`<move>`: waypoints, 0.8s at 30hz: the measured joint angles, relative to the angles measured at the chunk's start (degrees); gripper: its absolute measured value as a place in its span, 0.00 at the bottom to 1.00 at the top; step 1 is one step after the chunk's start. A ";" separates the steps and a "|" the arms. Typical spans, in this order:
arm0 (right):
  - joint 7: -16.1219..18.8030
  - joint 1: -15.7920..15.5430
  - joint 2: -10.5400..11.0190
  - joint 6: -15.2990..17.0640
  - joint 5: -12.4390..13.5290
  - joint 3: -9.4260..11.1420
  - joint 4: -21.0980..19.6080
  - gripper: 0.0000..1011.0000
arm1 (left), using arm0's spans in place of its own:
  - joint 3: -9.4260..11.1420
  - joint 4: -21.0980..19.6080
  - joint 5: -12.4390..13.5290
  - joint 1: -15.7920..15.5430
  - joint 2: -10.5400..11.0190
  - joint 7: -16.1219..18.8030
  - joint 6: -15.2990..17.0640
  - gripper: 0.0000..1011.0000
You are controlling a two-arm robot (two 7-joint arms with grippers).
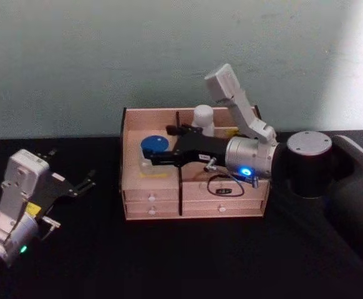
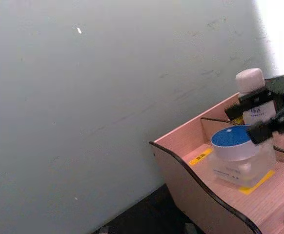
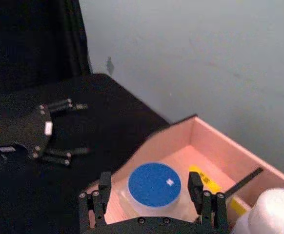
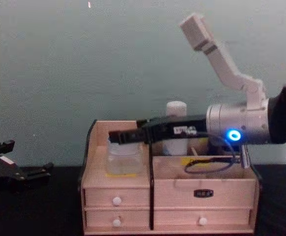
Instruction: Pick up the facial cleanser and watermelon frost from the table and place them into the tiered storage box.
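Setting the blue-lidded jar into the tiered storage box, right gripper fingers spread beside it; next: withdrawing clear; left gripper parked, spread

Dim indoor scene, soft focus in all views.

Wall evenly lit but muted; a bright patch sits at its upper right in the head view and again at the top right of the left wrist view, suggesting light from that side. Black table swallows detail, no clear shadows on it. Box reads pale and slightly washed. Blue indicator light glows with a small halo (also in chest view). Edges are blurred throughout; the white bottle nearest the right wrist camera is out of focus.
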 joint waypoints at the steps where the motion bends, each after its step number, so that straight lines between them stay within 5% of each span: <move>1: -0.04 -0.42 0.33 0.13 0.31 0.31 -1.29 0.99 | 0.00 0.00 0.00 0.00 0.00 0.00 0.00 0.99; 14: -5.64 -5.23 3.87 -0.37 2.91 4.51 -13.59 0.99 | 0.00 0.00 0.00 0.00 0.00 0.00 0.00 0.99; 24: -15.03 -12.23 7.74 -2.22 3.66 11.28 -22.24 0.99 | 0.00 0.00 0.00 0.00 0.00 0.00 0.00 0.99</move>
